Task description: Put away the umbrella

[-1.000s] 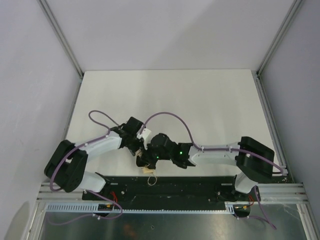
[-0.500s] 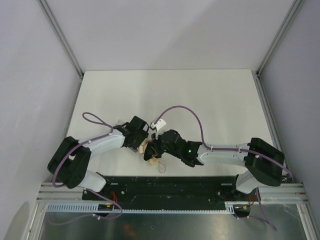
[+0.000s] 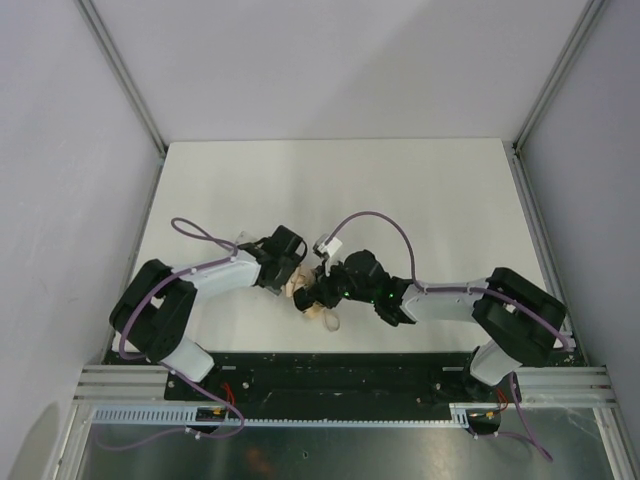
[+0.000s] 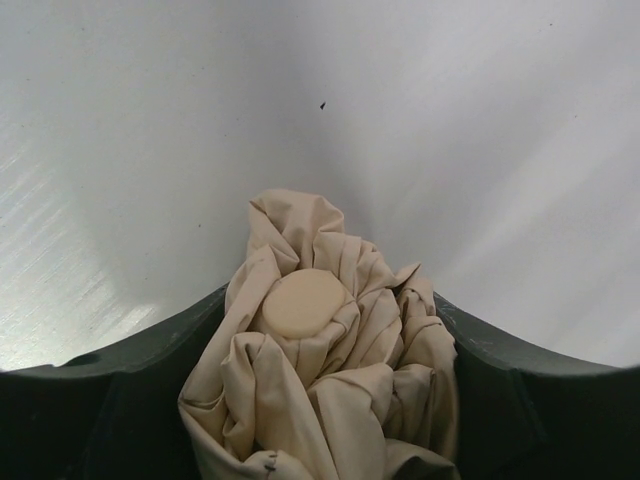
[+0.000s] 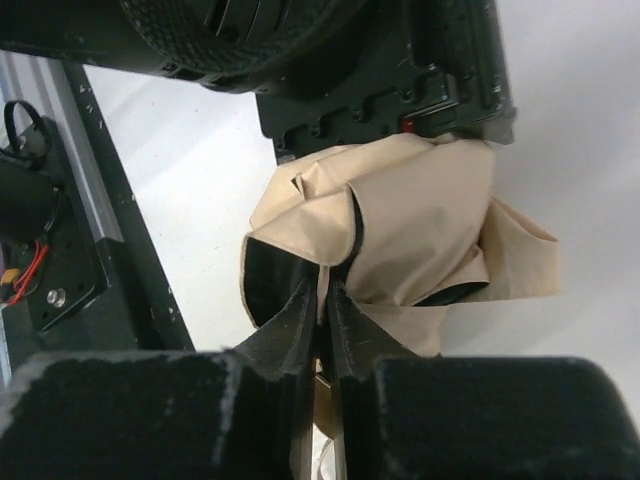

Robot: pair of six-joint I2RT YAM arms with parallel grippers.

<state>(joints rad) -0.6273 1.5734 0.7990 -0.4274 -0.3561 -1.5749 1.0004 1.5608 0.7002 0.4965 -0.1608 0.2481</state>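
Observation:
The umbrella point(image 3: 303, 291) is a crumpled tan bundle near the table's front edge, between the two wrists. Its small handle and loop strap point(image 3: 329, 320) stick out toward the rail. My left gripper point(image 3: 292, 281) is partly open around the bundle. In the left wrist view the fabric point(image 4: 350, 400) fills the space between both fingers, and a round tan cap point(image 4: 303, 300) faces the camera. My right gripper point(image 5: 325, 285) comes in from the right, its jaws nearly together, pinching a fold of the umbrella's fabric point(image 5: 420, 210). The left gripper's black body point(image 5: 380, 80) sits right behind the bundle.
The black mounting rail point(image 3: 330, 372) runs just in front of the umbrella and shows at the left of the right wrist view point(image 5: 60, 230). Purple cables point(image 3: 365, 220) loop over both arms. White table point(image 3: 400, 190) stretches behind, bounded by grey walls.
Both wrists and the umbrella have moved a little right and away from the rail. The right wrist has turned and slid in against the bundle; the handle and strap now point toward the rail's right.

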